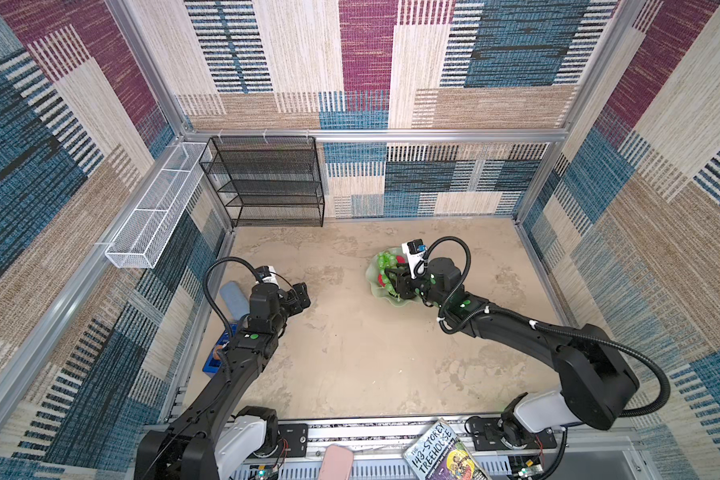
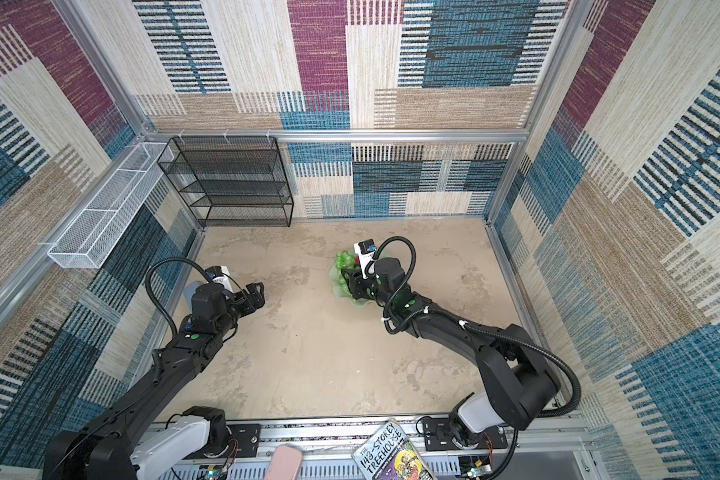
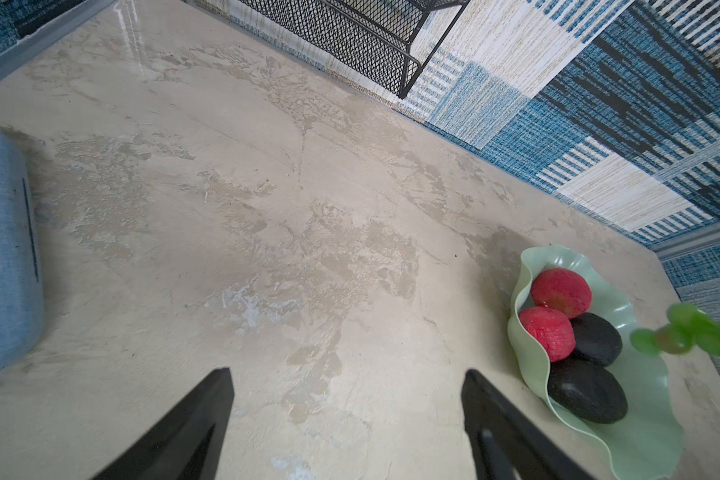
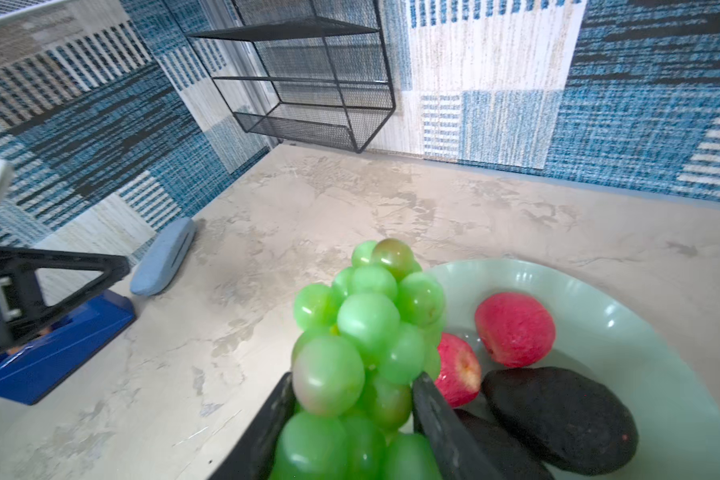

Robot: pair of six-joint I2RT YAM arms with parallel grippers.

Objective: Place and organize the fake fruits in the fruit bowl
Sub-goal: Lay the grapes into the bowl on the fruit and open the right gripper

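1. Glossy green grapes [image 4: 366, 320] are seen closest to the right wrist lens. They are clamped between the two fingers of the right pincer [image 4: 355, 382], which is partly closed on the lower part of the bunch.
2. The fruit bowl [image 1: 385, 297] is set on the counter [image 1: 350, 365], at about 1 o'clock from the counter's middle in both top views. The grapes are held over its 11 o'clock side. Whether they touch the bowl cannot be told.
3. Two red fruits [image 4: 515, 330] are lodged side by side inside the bowl. Two avocados [image 4: 562, 419] are laid just beside them, also inside. In the right wrist view, one avocado is partly hidden behind a finger of the right pincer.
4. The left pincer [image 3: 348, 374] is held wide open with nothing between its fingers. It is poised above bare counter between 9 and 10 o'clock from the middle, well apart from the bowl.
5. A blue-grey case [image 1: 233, 297] is laid at the counter's 9 o'clock edge, partly covered by the left arm in both top views. A blue box [image 1: 213, 368] is placed at the 8 o'clock edge, near the case.
6. A black mesh shelf [image 1: 267, 178] is hung on the back wall at 11 o'clock. A white mesh basket [image 1: 150, 212] is fixed to the side wall at 10 o'clock. A book [image 1: 445, 453] is laid on the front rail at 5 o'clock.
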